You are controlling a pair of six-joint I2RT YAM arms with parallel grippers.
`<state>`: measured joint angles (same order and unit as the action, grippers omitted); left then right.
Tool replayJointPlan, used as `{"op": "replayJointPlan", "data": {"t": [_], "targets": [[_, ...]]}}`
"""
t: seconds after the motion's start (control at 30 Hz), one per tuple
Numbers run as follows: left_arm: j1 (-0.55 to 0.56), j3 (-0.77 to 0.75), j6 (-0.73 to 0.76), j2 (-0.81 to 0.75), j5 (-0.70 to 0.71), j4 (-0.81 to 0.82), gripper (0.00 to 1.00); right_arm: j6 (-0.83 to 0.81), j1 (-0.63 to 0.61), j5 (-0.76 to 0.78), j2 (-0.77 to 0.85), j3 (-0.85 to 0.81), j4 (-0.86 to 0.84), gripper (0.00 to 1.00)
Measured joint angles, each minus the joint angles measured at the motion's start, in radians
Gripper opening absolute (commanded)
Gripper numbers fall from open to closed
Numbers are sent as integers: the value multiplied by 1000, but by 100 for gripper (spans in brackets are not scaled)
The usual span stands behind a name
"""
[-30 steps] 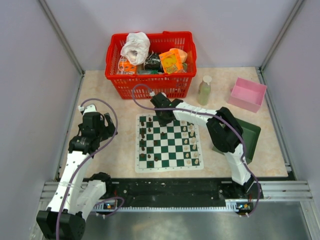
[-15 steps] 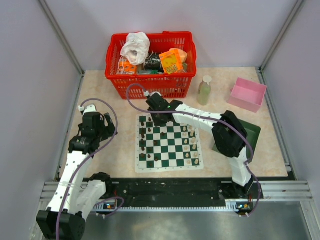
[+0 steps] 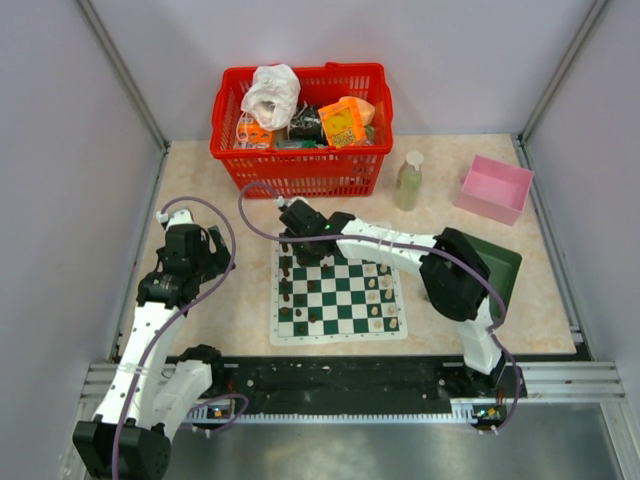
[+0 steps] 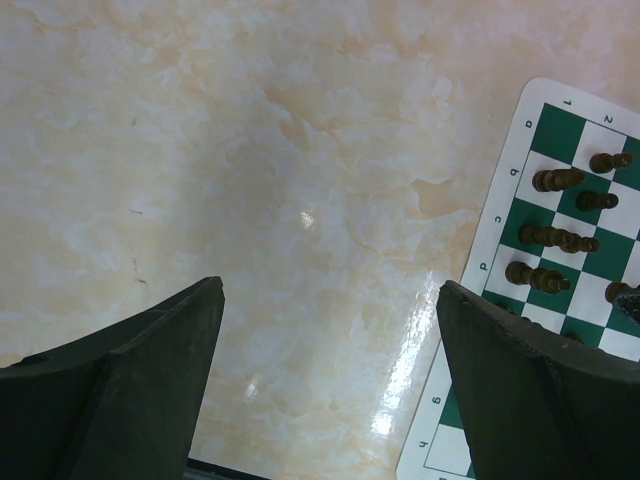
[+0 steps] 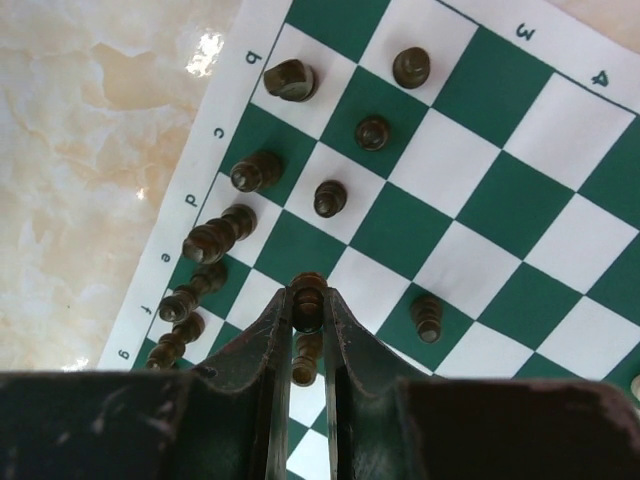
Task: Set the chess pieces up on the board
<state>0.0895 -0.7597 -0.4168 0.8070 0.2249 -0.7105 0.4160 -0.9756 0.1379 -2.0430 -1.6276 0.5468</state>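
Observation:
The board (image 3: 345, 284) lies mid-table, green and white checks. Dark brown chess pieces (image 3: 287, 287) stand along its left columns and cream ones (image 3: 380, 290) along its right. My right gripper (image 3: 292, 238) hovers over the board's far left corner, shut on a dark brown piece (image 5: 308, 296) held above the squares; other dark pieces (image 5: 255, 172) stand around it. In the right wrist view, the right gripper (image 5: 308, 308) pinches the piece near its top. Open and holding nothing, my left gripper (image 4: 330, 300) hangs over bare table left of the board (image 4: 520, 180).
A red basket (image 3: 300, 165) full of items stands behind the board. A pale bottle (image 3: 409, 180) and a pink box (image 3: 495, 187) sit at the far right. A dark green box (image 3: 503, 268) lies right of the board under the right arm.
My right gripper has swung left along the board's far edge, from near the middle to the far left corner, still holding the dark piece. The left arm has not moved.

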Motion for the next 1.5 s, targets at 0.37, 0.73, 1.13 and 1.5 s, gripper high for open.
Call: {"op": "replayJointPlan", "data": {"t": [0.37,0.73,1.13,1.5], "targets": [[0,0,0,0,2,0,93,6,-24,-11,-31,0,0,13],[0,0,-3,-25,42,-2,93,9,-24,-24,-77,-1,-1,13],[0,0,-9,-35,83,-10,93,14,-26,-28,-95,-5,-7,14],[0,0,-9,-35,83,-10,93,23,-26,-35,-98,-5,-10,20]]}}
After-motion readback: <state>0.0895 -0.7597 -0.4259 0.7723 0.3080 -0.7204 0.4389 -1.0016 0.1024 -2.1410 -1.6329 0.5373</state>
